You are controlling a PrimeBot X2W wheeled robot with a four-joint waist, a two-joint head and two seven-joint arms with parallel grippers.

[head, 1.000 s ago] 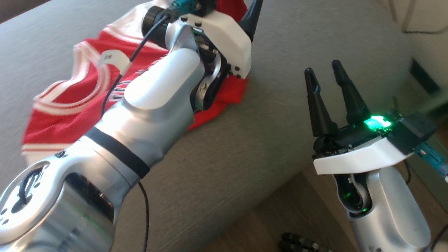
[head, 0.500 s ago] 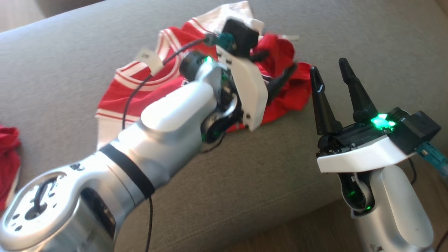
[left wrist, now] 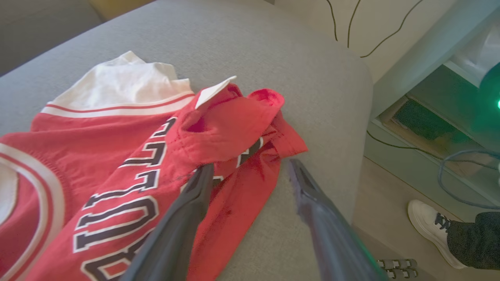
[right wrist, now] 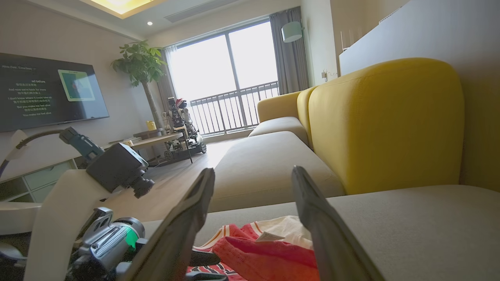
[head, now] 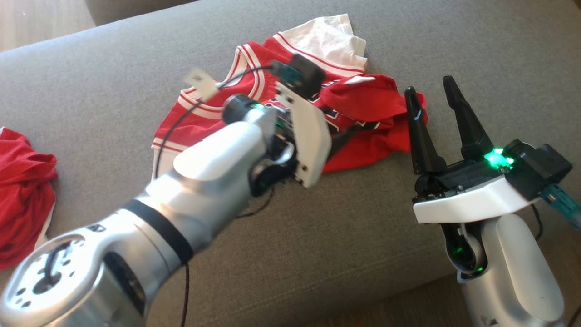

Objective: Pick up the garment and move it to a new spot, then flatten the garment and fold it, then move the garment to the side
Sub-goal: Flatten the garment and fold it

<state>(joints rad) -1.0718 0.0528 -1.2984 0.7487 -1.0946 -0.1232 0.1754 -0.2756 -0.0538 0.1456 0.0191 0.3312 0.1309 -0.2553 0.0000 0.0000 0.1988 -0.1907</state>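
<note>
The garment (head: 317, 104) is a red jersey with white trim and black lettering, lying crumpled on the grey sofa seat (head: 317, 218). My left gripper (head: 356, 127) reaches over its right part, open. In the left wrist view the left gripper (left wrist: 250, 168) has one finger over the garment (left wrist: 117, 148) by a bunched red fold and the other over bare cushion, with nothing held. My right gripper (head: 429, 86) stands open just right of the garment, fingers pointing up. In the right wrist view the right gripper (right wrist: 253, 171) is low, with the garment (right wrist: 265, 249) ahead of it.
Another red cloth (head: 22, 190) lies at the seat's left end. The seat's front edge (head: 363, 290) runs close under my arms. A yellow backrest (right wrist: 383, 125) rises behind the cushion. A person's white shoe (left wrist: 429, 222) stands on the floor past the sofa's end.
My body has turned, so the garment now sits further right in view. Relative to the garment, my left gripper has drawn back from its far edge to its right part. Both grippers stay open.
</note>
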